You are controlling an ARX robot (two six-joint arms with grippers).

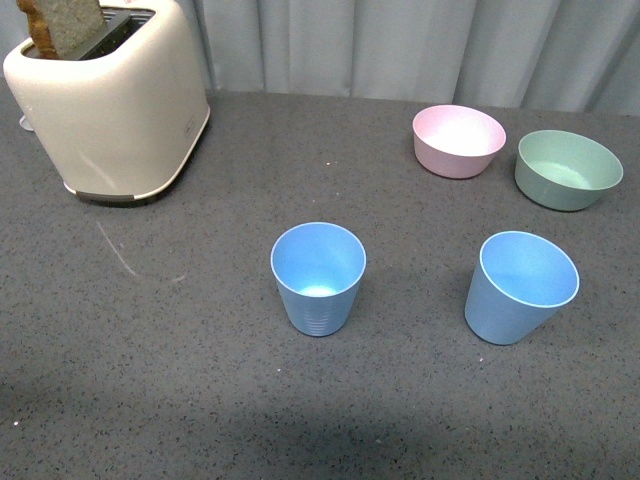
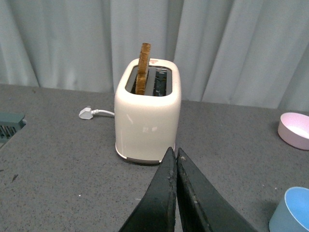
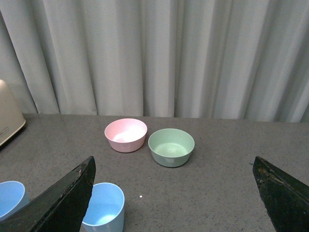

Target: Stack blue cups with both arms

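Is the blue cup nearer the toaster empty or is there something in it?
Empty. The front view looks into the blue cup and shows only its bare blue bottom.

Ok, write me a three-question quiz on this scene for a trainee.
1. True or false: the blue cup nearer the toaster sits inside the other blue cup.
2. What sticks up from the toaster? A: bread slice. B: fork. C: nothing.
3. Which is shut, the left pincer or the right pincer?
Key: 1 false, they stand apart; 2 A; 3 left.
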